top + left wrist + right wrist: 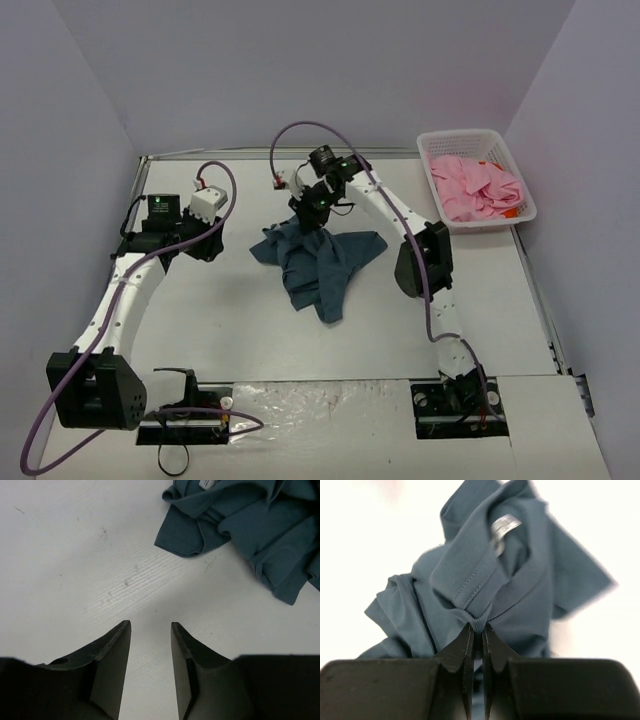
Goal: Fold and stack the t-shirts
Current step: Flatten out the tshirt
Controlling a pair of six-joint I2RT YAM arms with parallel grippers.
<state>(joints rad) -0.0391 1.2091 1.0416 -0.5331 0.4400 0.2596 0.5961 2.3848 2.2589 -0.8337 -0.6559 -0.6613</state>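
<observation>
Teal-blue t-shirt (322,262), crumpled heap, fold pinched in right end effector (476,626)

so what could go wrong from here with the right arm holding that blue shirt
1. The right gripper pinches only a small fold of the teal shirt near the collar; that thin hold could slip on a lift.
2. The shirt is crumpled in a heap, so pulling from one point may tighten the bunch instead of spreading it.
3. The left gripper is open over bare table, off the cloth; with nothing anchoring it, the shirt may drag.
</observation>
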